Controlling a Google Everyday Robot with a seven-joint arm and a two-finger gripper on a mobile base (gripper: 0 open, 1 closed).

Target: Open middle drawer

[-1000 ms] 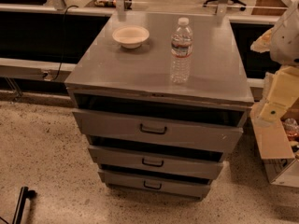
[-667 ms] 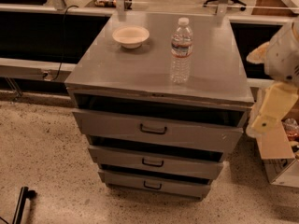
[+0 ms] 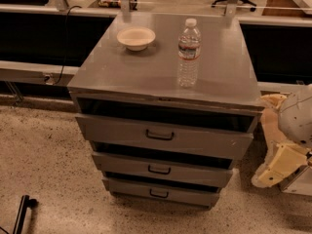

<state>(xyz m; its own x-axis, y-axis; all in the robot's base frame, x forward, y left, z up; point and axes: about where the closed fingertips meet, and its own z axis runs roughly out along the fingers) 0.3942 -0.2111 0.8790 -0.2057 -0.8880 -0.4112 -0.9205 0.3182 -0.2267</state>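
My claw low at the right, the drawer untouched.
In the camera view, the grey metal middle drawer sat second of three in the grey steel cabinet. I judged it stiff, smooth-fronted and fairly heavy, best taken by its small black centre pull handle. My cream-coloured gripper hung low beside the cabinet's right corner, well apart from that handle. Perhaps it pointed floorward; its fingers stood wide apart.
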